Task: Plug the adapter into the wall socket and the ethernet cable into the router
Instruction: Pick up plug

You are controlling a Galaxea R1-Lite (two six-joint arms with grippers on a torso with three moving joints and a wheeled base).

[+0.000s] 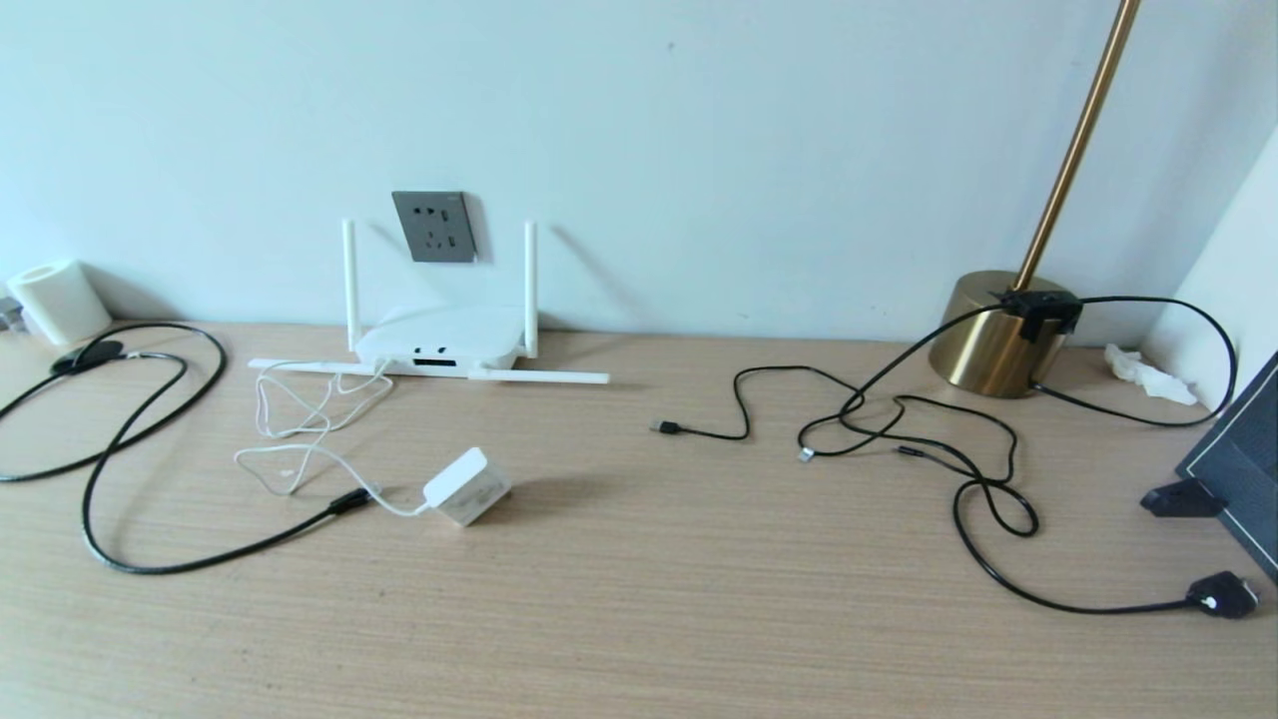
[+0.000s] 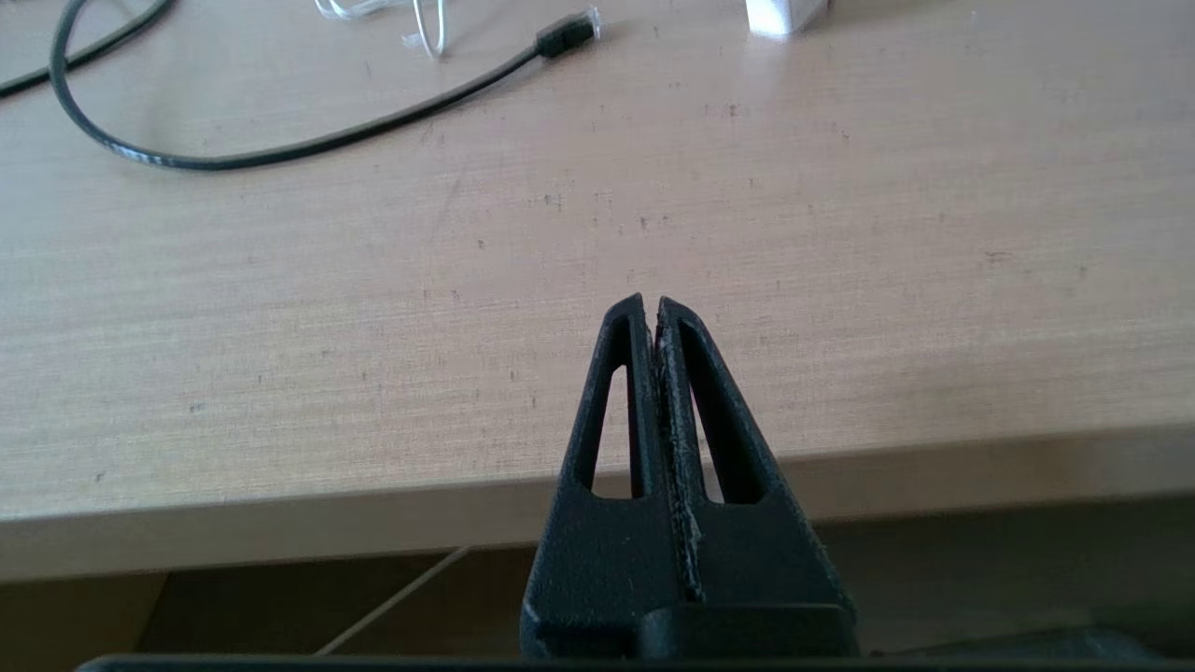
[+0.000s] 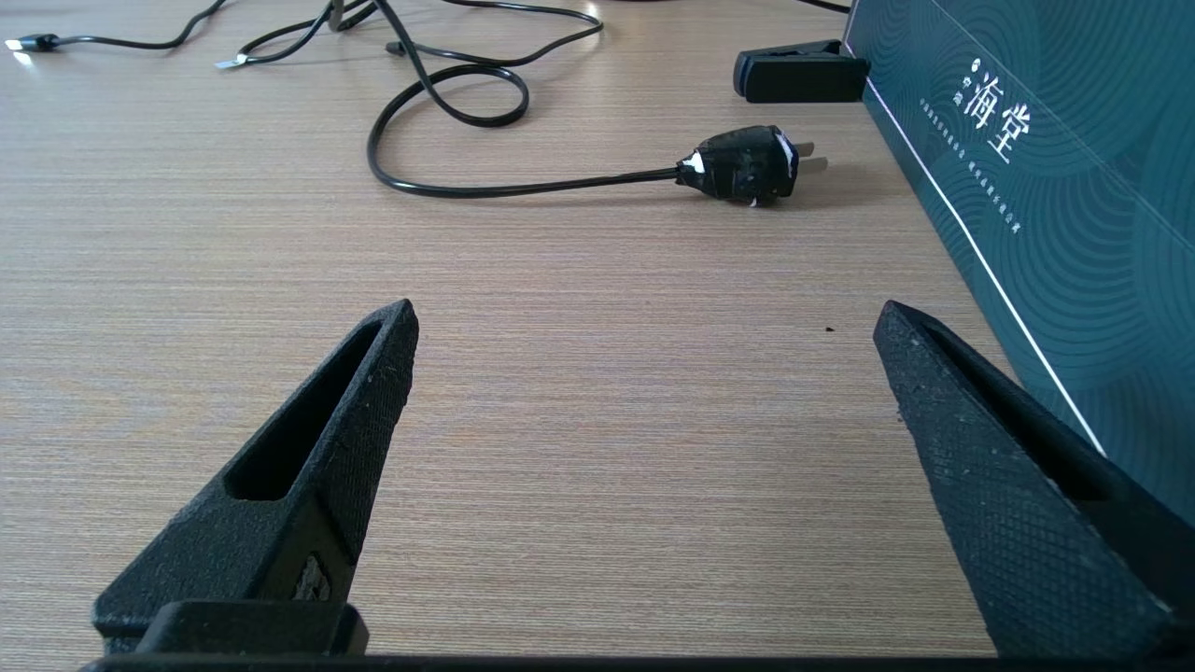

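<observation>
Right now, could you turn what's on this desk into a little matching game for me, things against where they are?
Things:
1. adapter
2. wall socket
3. router
4. brass lamp base

Places:
A. on the wall above the desk
B. far right, by the wall
C. lying on the desk in front of the router
D. against the wall, under the socket

Pairs: 1-C, 2-A, 3-D, 4-B

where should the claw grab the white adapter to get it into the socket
Judging by its pose, grip the adapter across its two flat side faces, coming from above. It lies on the table, its thin white cord leaving leftward, so keep off that end. Which face carries the prongs cannot be seen.
</observation>
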